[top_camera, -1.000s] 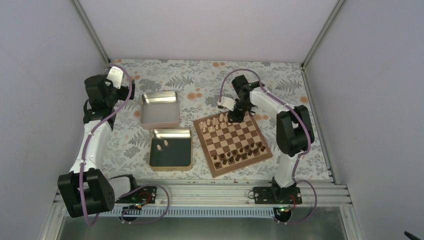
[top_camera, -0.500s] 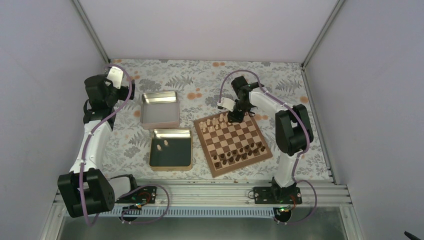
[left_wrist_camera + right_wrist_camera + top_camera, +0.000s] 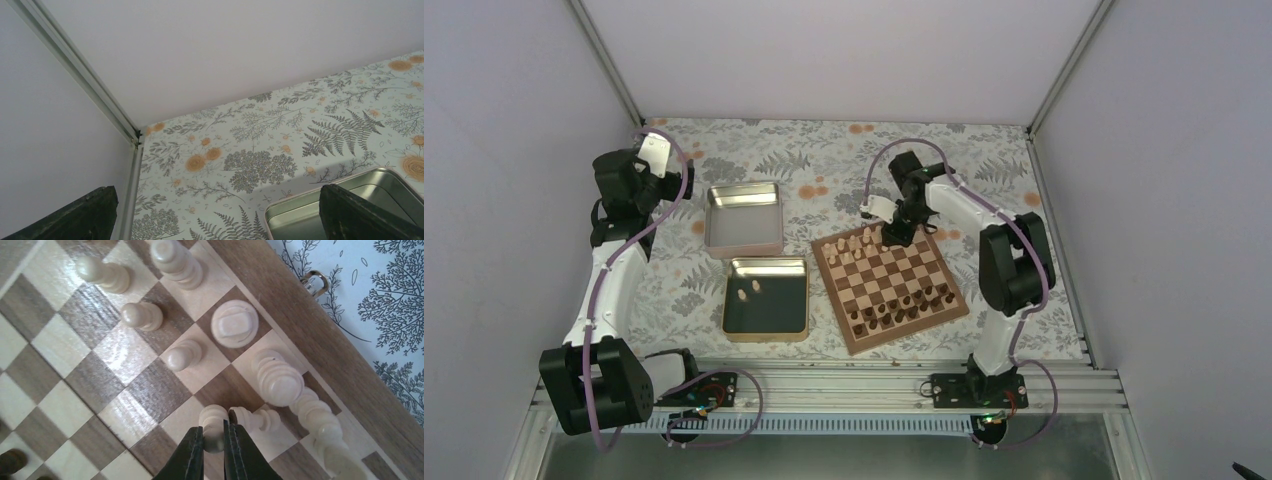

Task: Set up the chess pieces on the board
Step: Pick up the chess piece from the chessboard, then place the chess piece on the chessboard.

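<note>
Pale beige wood: one pawn [image 3: 213,417] is pinched between the right jaws, closed tight on it, at the far edge of the board [image 3: 891,290] among other pale chess pieces [image 3: 852,245]. Two more lie in the near tin [image 3: 779,312]. The left jaws hang wide apart, empty, over the floral counter's [image 3: 824,170] far-left corner.

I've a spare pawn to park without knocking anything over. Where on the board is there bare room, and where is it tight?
The board is bare across its middle rows, between the pale pieces at the far edge and the dark pieces at the near edge. The far edge is crowded: the right end effector pinches a pale pawn there among neighbours.
</note>
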Controlling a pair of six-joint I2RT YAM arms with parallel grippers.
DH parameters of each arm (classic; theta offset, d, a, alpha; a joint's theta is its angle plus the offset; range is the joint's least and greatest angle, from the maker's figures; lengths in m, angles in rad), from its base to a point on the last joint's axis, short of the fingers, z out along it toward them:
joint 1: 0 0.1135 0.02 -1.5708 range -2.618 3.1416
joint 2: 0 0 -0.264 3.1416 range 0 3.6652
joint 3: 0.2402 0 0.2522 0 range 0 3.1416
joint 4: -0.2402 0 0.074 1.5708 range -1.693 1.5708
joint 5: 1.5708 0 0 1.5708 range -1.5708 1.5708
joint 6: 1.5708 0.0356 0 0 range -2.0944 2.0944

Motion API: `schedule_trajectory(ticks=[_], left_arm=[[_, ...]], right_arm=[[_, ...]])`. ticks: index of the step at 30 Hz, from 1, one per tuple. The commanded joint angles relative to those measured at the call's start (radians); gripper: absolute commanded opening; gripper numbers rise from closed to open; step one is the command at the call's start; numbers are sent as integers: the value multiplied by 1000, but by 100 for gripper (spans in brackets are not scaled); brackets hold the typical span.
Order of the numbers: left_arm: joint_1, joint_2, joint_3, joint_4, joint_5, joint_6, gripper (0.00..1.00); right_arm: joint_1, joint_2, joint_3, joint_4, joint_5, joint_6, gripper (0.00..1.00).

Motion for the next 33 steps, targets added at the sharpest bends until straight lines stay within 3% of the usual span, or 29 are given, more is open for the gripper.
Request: schedule_trajectory(ticks=[1, 5, 12, 19, 33], left_arm=[[7, -18, -4, 11, 21, 8, 100], [7, -20, -2, 9, 20, 6, 100], [7, -29, -1, 9, 16, 5, 100], [8, -34, 1, 7, 10, 5, 100], [12, -33, -2, 10, 6, 5, 100]], right_arm=[[14, -65, 4, -66, -48, 4, 7], [56, -94, 61, -117, -77, 12, 6], [251, -88, 228, -194, -90, 51, 6], [422, 10, 407, -270, -86, 60, 7], [575, 201, 603, -230, -61, 48, 8]])
